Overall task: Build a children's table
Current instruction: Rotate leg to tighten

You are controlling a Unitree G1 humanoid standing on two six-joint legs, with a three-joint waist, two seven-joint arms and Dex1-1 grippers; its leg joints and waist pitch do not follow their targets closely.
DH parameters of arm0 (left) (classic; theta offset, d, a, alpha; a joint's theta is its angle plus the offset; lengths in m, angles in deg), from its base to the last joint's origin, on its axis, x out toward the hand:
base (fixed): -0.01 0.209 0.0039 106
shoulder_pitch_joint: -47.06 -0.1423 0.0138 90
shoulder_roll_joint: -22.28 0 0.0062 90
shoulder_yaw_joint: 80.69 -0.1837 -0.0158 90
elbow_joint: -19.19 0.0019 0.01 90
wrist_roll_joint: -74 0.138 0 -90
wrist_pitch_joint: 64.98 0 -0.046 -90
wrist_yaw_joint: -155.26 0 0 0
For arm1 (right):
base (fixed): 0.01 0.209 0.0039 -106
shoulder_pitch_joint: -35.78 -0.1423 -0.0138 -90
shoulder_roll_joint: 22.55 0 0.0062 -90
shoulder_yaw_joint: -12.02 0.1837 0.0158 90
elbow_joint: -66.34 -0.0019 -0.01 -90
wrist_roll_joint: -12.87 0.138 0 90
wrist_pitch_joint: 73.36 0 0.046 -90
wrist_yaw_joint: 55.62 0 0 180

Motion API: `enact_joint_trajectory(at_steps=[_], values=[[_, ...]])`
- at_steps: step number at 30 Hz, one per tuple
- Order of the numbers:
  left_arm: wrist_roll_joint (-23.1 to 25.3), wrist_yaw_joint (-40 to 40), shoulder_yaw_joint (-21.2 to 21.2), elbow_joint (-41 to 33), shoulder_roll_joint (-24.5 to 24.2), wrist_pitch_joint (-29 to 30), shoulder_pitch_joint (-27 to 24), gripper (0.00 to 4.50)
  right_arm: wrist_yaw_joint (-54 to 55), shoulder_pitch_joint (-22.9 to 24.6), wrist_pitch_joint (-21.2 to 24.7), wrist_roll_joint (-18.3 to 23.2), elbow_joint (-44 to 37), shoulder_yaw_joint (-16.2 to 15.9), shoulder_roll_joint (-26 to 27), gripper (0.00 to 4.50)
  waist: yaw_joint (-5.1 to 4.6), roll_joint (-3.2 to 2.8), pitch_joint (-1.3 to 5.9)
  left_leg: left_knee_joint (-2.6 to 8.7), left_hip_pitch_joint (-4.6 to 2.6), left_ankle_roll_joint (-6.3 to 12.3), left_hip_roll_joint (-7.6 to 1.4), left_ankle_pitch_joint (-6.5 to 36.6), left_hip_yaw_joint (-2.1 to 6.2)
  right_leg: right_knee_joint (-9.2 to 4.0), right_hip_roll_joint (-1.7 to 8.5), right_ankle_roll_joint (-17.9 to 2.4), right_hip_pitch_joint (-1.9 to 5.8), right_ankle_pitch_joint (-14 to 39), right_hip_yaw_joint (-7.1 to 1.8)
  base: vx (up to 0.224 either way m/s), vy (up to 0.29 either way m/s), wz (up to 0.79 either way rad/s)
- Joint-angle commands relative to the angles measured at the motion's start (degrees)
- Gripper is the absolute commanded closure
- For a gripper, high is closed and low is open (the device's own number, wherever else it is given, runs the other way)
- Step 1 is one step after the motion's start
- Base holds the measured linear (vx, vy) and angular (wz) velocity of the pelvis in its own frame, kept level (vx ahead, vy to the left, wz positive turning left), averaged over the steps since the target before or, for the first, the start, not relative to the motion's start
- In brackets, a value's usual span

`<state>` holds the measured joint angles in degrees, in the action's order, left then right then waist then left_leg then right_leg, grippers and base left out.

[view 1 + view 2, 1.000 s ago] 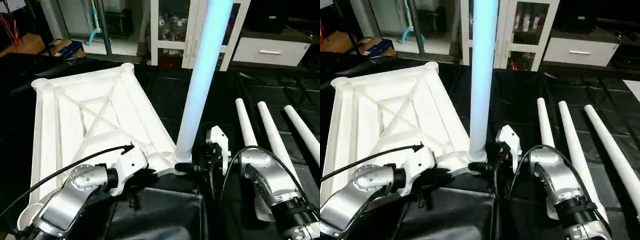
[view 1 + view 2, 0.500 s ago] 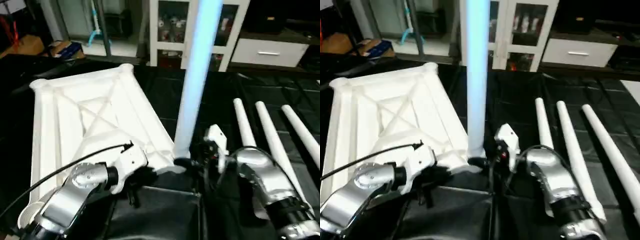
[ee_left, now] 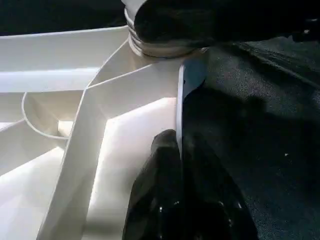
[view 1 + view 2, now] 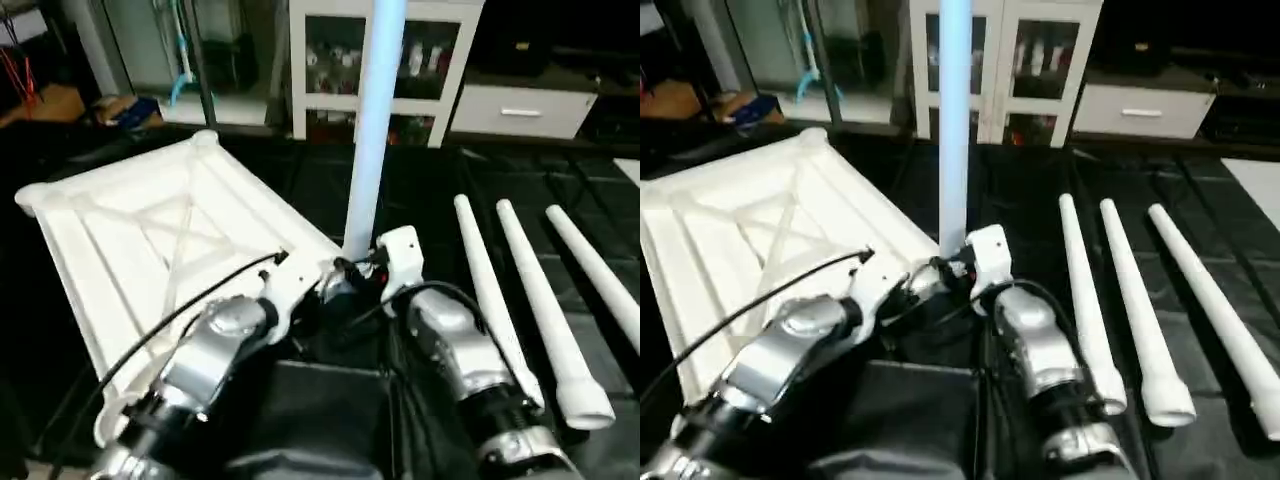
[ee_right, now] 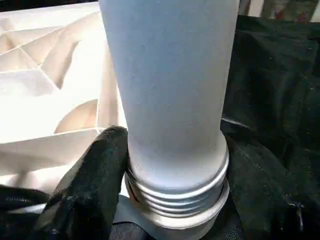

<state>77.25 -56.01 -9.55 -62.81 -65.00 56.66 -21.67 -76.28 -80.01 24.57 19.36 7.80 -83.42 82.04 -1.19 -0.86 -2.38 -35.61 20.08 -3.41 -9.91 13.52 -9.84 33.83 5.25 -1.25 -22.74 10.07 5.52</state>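
Lying upside down on the black-covered surface (image 4: 560, 180), toward its left side: one white table top (image 4: 130, 240), X-shaped ribs up, round sockets at the corners.

Item: one long white leg (image 4: 372, 130), standing upright in the top's near right corner socket. Threaded base visible at the socket in the right wrist view (image 5: 175, 190); several threads show above the socket rim.

Item: three loose legs (image 4: 1145, 300), lying side by side on the right part of the surface, thick threaded ends toward the near edge, well apart from the top.

Left tool (image 3: 181, 190): fingers pressed tight together, pinching the thin upright edge wall of the table top just beside the corner with the standing leg.

Right tool (image 5: 165, 200): fingers spread around the base of the upright leg, closed on it at the threads; one black finger (image 5: 90, 175) lies against the leg's side.

Background, beyond the far edge of the surface: white glass-door cabinet (image 4: 430, 70) and white drawer unit (image 4: 520, 110).
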Motion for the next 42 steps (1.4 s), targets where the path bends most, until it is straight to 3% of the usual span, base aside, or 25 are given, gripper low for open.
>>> enact_joint_trajectory(at_steps=[1,2,3,4,5,7,10,11,13,15,17,22,24,26,28,30,32,35,42], values=[[1.0,0.8,-1.0,1.1,0.2,0.1,0.3,4.5,-4.2,0.3,-0.1,-0.6,0.9,-3.0,1.2,1.86,-0.07,0.06,2.35,5.64,0.0,0.26,-2.86,20.6,2.03,-5.92,3.77,-4.6,1.5,31.6,-2.53,0.0,0.0,0.0],[1.0,0.8,-1.0,1.1,0.2,0.1,0.3,4.5,-4.3,0.3,-0.1,-0.6,0.9,-3.0,1.2,1.86,-0.04,0.07,2.47,5.72,0.15,0.5,-2.94,19.9,2.02,-5.73,3.8,-5.2,1.69,29.6,-2.67,0.0,0.0,0.0],[1.2,0.2,-1.1,0.7,-0.3,-0.3,0.0,4.5,-5.6,0.3,-0.2,0.4,0.2,-2.5,0.9,1.3,0.05,0.03,2.62,5.79,0.26,0.75,-3.02,18.4,1.94,-5.39,3.77,-6.3,1.84,26.4,-2.84,0.0,0.0,0.0],[1.2,0.2,-1.1,0.7,-0.3,-0.3,0.0,4.5,-5.6,0.3,-0.2,0.4,0.2,-2.5,0.9,1.16,0.06,-0.01,2.63,5.84,0.4,0.86,-3.09,17.8,1.91,-5.17,3.74,-6.9,1.9,24.9,-2.9,0.0,0.0,0.0],[0.6,-1.9,-1.1,-0.5,-2.0,-1.6,-1.1,4.5,-8.5,0.2,0.5,3.0,-1.8,-0.9,-0.3,1.16,0.12,-0.24,2.61,5.95,0.52,1.0,-3.1,18.0,1.93,-4.86,3.68,-7.8,2.13,23.3,-2.83,0.0,0.0,0.0],[0.2,-2.8,-0.8,-1.3,-3.0,-1.7,-1.9,4.5,-10.7,0.1,1.2,4.9,-3.3,0.0,-1.2,1.07,0.08,-0.08,2.75,5.85,0.55,1.31,-3.19,17.2,1.78,-4.75,3.72,-8.3,2.23,21.6,-3.0,0.0,0.0,0.0],[-1.3,-6.3,-1.0,-3.2,-5.1,-3.1,-3.6,4.5,-14.4,0.1,1.5,6.1,-5.0,0.2,-3.6,0.69,0.37,0.21,3.02,5.56,0.8,2.59,-3.23,12.6,1.46,-4.08,3.86,-10.5,2.66,16.6,-3.21,0.0,0.0,0.0],[-1.7,-8.3,-1.4,-4.2,-6.5,-5.2,-4.6,4.5,-16.9,0.3,2.3,7.1,-6.3,0.3,-5.0,0.61,0.37,0.07,3.06,5.41,1.08,3.3,-3.2,11.1,1.39,-3.86,3.87,-11.1,2.7,15.4,-3.26,0.056,-0.024,0.0],[-3.0,-12.6,-1.9,-6.3,-9.5,-8.5,-6.8,4.5,-23.9,1.1,3.9,9.0,-9.0,-0.4,-8.4,0.51,0.63,0.1,3.14,5.04,0.72,4.44,-3.13,9.8,1.12,-3.74,3.85,-11.6,2.38,14.3,-3.41,0.06,-0.028,0.02],[-4.5,-16.2,-1.8,-8.3,-12.0,-9.7,-8.9,4.5,-30.4,2.3,5.6,10.2,-11.3,-1.7,-12.0,0.28,1.0,0.03,3.38,4.71,0.87,6.59,-3.28,4.4,0.97,-2.7,3.51,-13.3,2.62,7.2,-3.36,0.069,-0.027,0.02],[-4.9,-17.2,-1.7,-9.2,-13.0,-9.5,-9.8,4.5,-33.0,2.9,6.2,10.4,-12.4,-2.4,-13.5,0.11,1.58,-0.1,3.36,4.51,0.37,7.65,-3.29,2.8,0.7,-2.28,3.32,-14.8,2.36,4.4,-3.42,0.06,-0.009,0.02],[-5.3,-21.0,-1.2,-11.5,-18.1,-12.5,-13.1,4.5,-41.5,5.8,7.1,10.8,-16.8,-5.2,-19.6,0.05,2.11,-0.09,3.21,4.68,0.36,7.61,-3.43,3.2,0.75,-2.26,3.31,-15.1,2.67,5.2,-3.4,0.011,-0.001,0.0],[-6.0,-22.0,-0.9,-12.0,-19.0,-13.5,-13.7,4.5,-43.2,6.4,7.5,10.8,-18.0,-6.0,-20.9,0.05,2.14,-0.08,2.95,4.99,0.25,6.55,-3.44,6.1,0.77,-2.7,3.3,-14.4,2.59,9.1,-3.39,0.0,0.0,0.0],[-6.2,-22.4,-0.7,-12.2,-19.3,-14.9,-14.0,4.5,-43.7,6.8,7.7,10.9,-18.6,-6.3,-21.4,0.05,2.11,0.02,2.57,5.37,0.05,4.3,-3.48,10.8,0.83,-3.46,3.44,-12.6,2.42,15.9,-3.57,0.0,0.0,0.0],[-6.6,-22.8,-0.2,-12.5,-19.1,-16.4,-13.9,4.5,-44.1,7.0,7.7,10.7,-19.1,-6.4,-21.6,0.05,2.06,-0.12,2.57,5.5,-0.06,3.19,-3.54,11.9,0.94,-3.63,3.45,-11.8,2.26,17.6,-3.65,0.0,0.0,0.0],[-8.0,-22.3,0.9,-12.9,-17.9,-15.5,-13.0,4.5,-43.6,7.1,7.0,10.2,-18.7,-6.3,-21.3,0.05,2.08,-0.13,2.72,5.47,-0.14,2.61,-3.54,11.2,0.86,-3.52,3.38,-11.8,2.16,15.8,-3.71,0.0,0.0,0.0],[-8.7,-22.4,1.1,-13.1,-17.6,-14.9,-12.6,4.06,-43.4,7.0,7.0,10.1,-18.7,-6.2,-21.2,0.0,2.26,-0.09,2.96,5.24,-0.4,2.84,-3.43,9.3,0.65,-3.19,3.26,-12.8,2.07,12.3,-3.82,0.0,0.0,0.0],[-10.6,-23.3,1.4,-14.6,-17.3,-12.2,-11.2,3.9,-43.4,7.0,7.3,10.3,-19.3,-6.2,-21.1,0.0,2.41,-0.32,3.11,5.08,0.01,3.8,-3.39,6.6,0.68,-2.52,3.27,-14.0,2.45,8.7,-3.8,0.0,0.0,0.0],[-8.8,-22.6,0.5,-14.4,-16.9,-12.0,-9.7,3.41,-43.3,7.3,7.7,10.3,-20.3,-6.1,-21.2,0.0,2.88,-0.05,3.11,4.97,0.15,4.35,-3.34,5.8,0.68,-2.56,3.35,-13.8,2.67,8.8,-3.76,0.0,0.0,0.0]])
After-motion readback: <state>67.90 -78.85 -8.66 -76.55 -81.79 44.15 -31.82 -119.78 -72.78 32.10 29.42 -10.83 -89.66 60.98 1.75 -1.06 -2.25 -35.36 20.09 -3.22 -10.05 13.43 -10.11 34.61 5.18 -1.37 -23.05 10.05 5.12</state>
